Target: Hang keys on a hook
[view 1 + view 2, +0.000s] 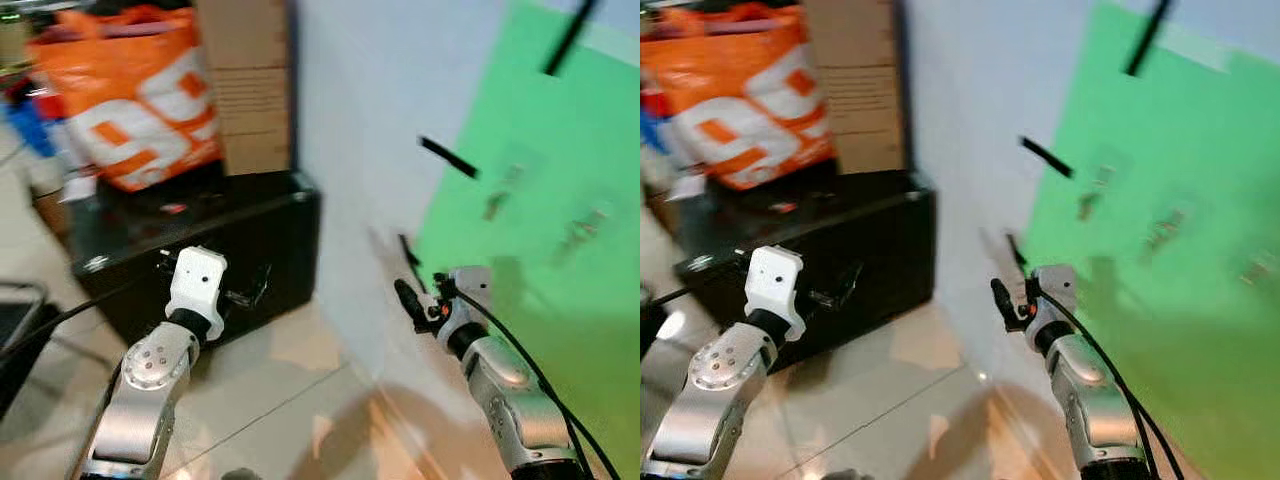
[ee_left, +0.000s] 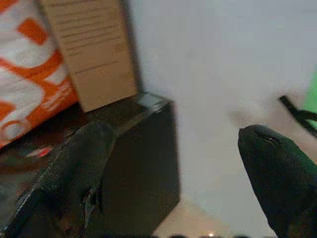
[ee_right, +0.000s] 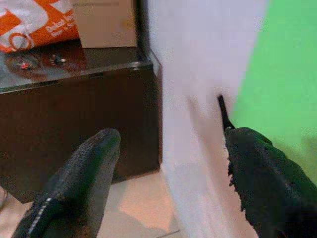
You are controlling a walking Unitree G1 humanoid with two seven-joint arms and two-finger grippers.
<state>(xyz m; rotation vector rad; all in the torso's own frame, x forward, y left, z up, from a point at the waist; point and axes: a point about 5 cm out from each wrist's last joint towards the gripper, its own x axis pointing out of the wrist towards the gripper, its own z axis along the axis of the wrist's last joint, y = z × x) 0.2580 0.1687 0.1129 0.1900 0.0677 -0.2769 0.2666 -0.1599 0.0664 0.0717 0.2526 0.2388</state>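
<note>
Small pale hooks (image 1: 497, 203) are stuck on a green sheet (image 1: 540, 300) on the white wall to my right; they are blurred. A low black cabinet (image 1: 255, 240) stands against the wall on my left. Two small objects lie on its top, one with red (image 3: 22, 63) and one metallic (image 3: 57, 59); they are too small to tell whether they are keys. My left gripper (image 1: 245, 288) is open in front of the cabinet, with nothing between its fingers (image 2: 79, 163). My right gripper (image 1: 408, 295) is open close to the wall, below the hooks, and holds nothing.
An orange and white bag (image 1: 135, 95) and a tall cardboard box (image 1: 245, 85) stand on the cabinet. Black tape strips (image 1: 447, 157) cross the wall and the sheet's edge. Pale floor tiles (image 1: 290, 400) lie below. A dark frame (image 1: 20, 320) stands at far left.
</note>
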